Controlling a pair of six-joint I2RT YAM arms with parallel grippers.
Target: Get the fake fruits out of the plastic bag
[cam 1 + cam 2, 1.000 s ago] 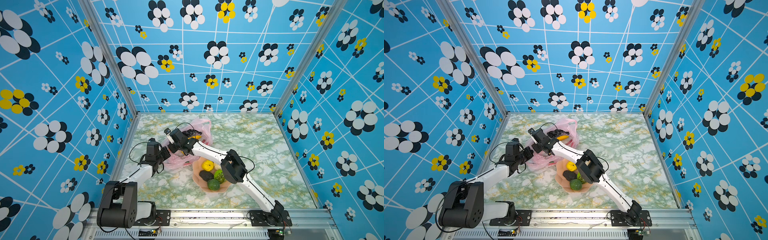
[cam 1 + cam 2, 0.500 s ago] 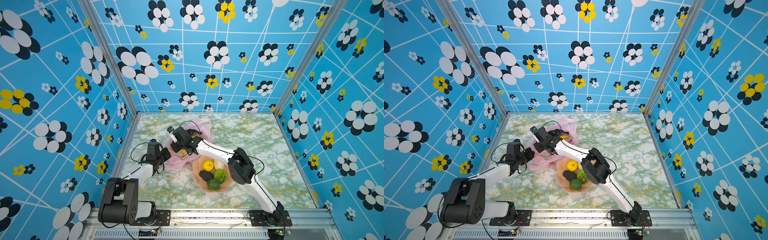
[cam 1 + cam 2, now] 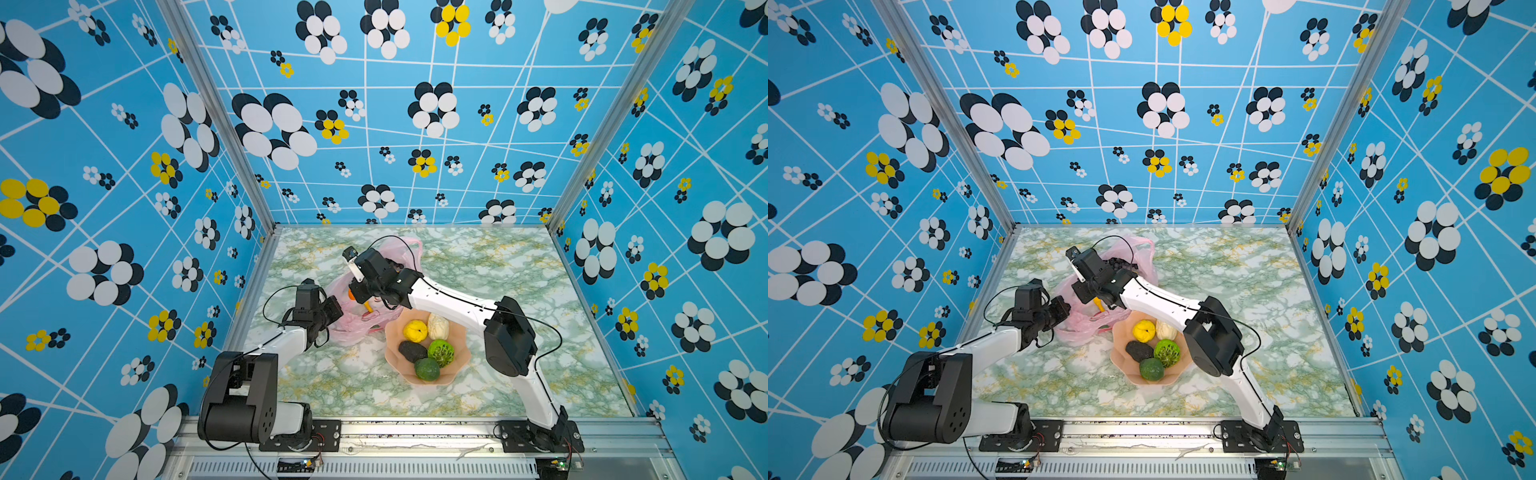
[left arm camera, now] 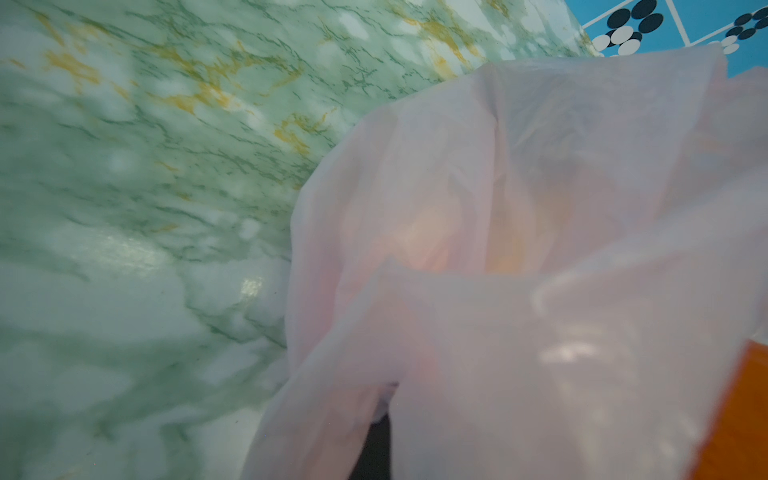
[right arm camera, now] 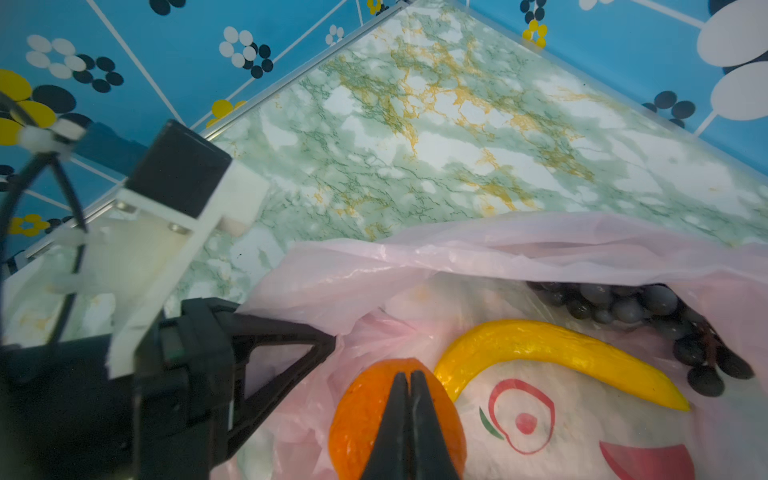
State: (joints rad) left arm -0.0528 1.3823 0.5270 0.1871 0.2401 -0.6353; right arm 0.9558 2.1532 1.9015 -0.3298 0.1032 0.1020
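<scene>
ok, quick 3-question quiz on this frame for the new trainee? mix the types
1. How many fruits lie in the bowl?
2. True or false: the bag is empty.
3. The right gripper is: A) wide open; B) shut, tips over the orange; C) shut on the bowl's rim.

Key: 1) Five. 2) False: the banana and grapes are in it. 3) B.
</scene>
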